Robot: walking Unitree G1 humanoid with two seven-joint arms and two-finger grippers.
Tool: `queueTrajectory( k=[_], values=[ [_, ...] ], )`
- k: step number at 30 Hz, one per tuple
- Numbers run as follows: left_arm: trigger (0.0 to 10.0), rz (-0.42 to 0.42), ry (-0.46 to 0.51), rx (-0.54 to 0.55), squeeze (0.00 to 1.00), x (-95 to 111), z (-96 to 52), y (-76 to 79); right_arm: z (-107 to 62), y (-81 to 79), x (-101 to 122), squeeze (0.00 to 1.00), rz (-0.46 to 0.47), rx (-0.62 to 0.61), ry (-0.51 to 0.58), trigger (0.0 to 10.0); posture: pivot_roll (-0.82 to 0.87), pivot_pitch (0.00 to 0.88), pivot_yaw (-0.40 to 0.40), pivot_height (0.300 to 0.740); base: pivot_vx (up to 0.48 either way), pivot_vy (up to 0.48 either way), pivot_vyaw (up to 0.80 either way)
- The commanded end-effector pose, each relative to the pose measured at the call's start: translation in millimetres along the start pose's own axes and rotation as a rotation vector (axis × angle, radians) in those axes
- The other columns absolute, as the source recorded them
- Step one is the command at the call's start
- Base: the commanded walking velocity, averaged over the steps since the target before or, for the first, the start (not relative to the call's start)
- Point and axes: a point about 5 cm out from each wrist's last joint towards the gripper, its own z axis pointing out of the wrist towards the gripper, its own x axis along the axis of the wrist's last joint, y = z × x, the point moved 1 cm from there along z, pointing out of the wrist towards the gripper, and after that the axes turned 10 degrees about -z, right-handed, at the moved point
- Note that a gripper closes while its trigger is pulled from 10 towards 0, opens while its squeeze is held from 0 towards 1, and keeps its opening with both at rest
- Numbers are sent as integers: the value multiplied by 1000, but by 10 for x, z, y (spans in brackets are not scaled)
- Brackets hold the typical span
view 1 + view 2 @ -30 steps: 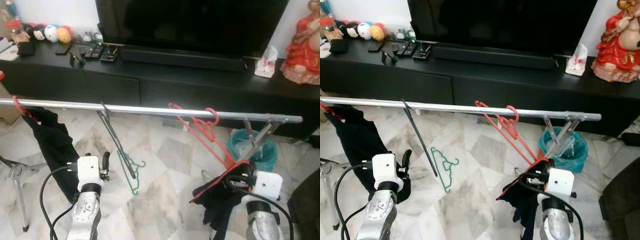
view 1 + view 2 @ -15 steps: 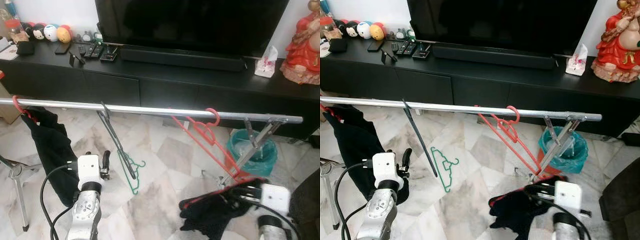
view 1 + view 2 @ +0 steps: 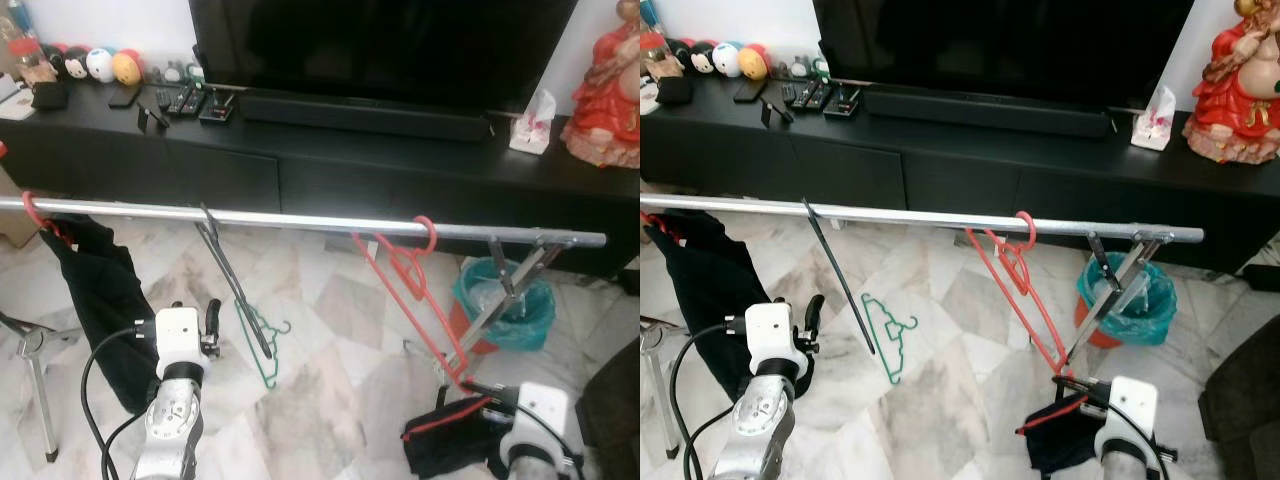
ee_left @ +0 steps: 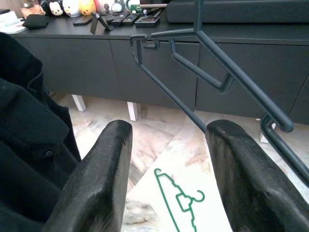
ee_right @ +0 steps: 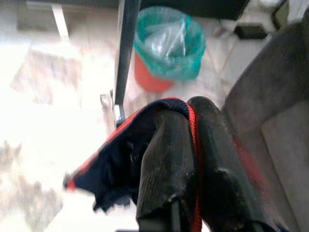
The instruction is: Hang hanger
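My right end effector (image 5: 190, 145) is pinching a dark garment with red trim (image 3: 445, 445) between its two closed fingers, low down below the right end of the silver rail (image 3: 300, 219). The red hanger (image 3: 415, 285) is hanging by its hook from the rail, right of the rail's middle, and its lower arm is slanting down toward the garment; whether it is touching the garment I cannot tell. My left end effector (image 4: 169, 183) is hovering with its fingers (image 4: 94, 188) spread wide and gripping nothing, below the rail's left part, just beside a black garment (image 3: 100, 300) that is hanging from the rail's far left end. A dark hanger (image 3: 232, 285) is dangling from the rail between that garment and the red hanger. A green hanger (image 3: 262, 345) is lying on the marble floor under the rail. A bin with a teal bag (image 3: 505, 305) is standing under the rail's right end. No writing is readable anywhere.
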Motion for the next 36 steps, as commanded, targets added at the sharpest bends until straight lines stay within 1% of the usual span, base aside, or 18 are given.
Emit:
queueTrajectory(
  k=[1, 3, 10, 13, 16, 17, 18, 19, 21, 22, 23, 24, 26, 27, 28, 31, 32, 36],
  values=[
    [10000, -3, -3, 5, 0, -13, -7, -11, 36, 1, -20, 0, -30, 3, -5, 10000, -22, 68, -15, 740, 0, 0, 0],
    [10000, -4, -5, 4, 0, -17, -6, -8, 109, -59, -65, 0, -64, 38, -37, 10000, -24, 66, -17, 740, 0, 0, 0],
    [10000, -7, -10, -1, 0, -24, 1, -3, 256, -165, -105, 0, -73, 100, -100, 10000, -18, 61, -19, 740, 0, 0, 0],
    [10000, -8, -8, 1, 0, -18, 3, -3, 309, -57, -190, 0, -84, 42, -176, 10000, -14, 59, -18, 740, 0, 0, 0],
    [10000, -7, -8, 2, 0, -17, 1, -9, 336, 146, -306, 0, -83, -77, -279, 10000, -11, 57, -14, 740, 0, 0, 0],
    [10000, -6, -8, 1, 0, -16, 0, -11, 337, 213, -336, 0, -98, -116, -304, 10000, -10, 55, -13, 740, 0, 0, 0],
    [10000, -5, -8, 0, 0, -16, -3, -13, 335, 308, -378, 0, -146, -166, -334, 10000, -12, 53, -13, 740, 0, 0, 0],
    [10000, -5, -7, 0, 0, -15, -3, -11, 335, 309, -381, 0, -197, -159, -332, 10000, -9, 51, -14, 740, 0, 0, 0],
    [10000, -5, -7, 0, 0, -14, -1, -9, 337, 294, -379, 0, -248, -144, -326, 10000, -6, 51, -14, 740, 0, 0, 0],
    [10000, -6, -6, 0, 0, -10, 3, -12, 325, 193, -389, 0, -262, -90, -336, 10000, -8, 50, -14, 740, 0, 0, 0],
    [10000, -6, -6, 0, 0, -10, 3, -12, 325, 193, -389, 0, -262, -90, -336, 10000, -8, 50, -14, 740, 0, 0, 0],
    [10000, -8, -7, -1, 0, -14, 0, -3, 292, 4, -397, 0, -290, 16, -333, 10000, -13, 48, -14, 740, 0, 0, 0],
    [10000, -11, -11, -3, 0, -28, -4, 9, 252, -123, -412, 0, -359, 77, -319, 10000, -13, 48, -14, 740, 0, 0, 0],
    [10000, -12, -14, -5, 0, -33, -5, 17, 221, -150, -459, 0, -363, 94, -342, 10000, -14, 50, -12, 740, 0, 0, 0],
    [10000, -12, -14, -5, 0, -33, -5, 17, 221, -150, -459, 0, -363, 94, -342, 10000, -14, 50, -12, 740, 0, 0, 0],
    [10000, -14, -20, -19, 0, -41, -6, 43, 83, -226, -668, 0, -412, 184, -438, 10000, -7, 50, -14, 740, 0, 0, 0],
    [10000, -15, -19, -16, 0, -34, -4, 30, 39, -204, -745, 0, -449, 193, -466, 10000, -2, 52, -15, 740, 0, 0, 0],
    [10000, -11, -24, -12, 0, -36, -6, -13, -97, -134, -963, 0, -468, 216, -554, 10000, -7, 57, -13, 740, 0, 0, 0]
  ],
)
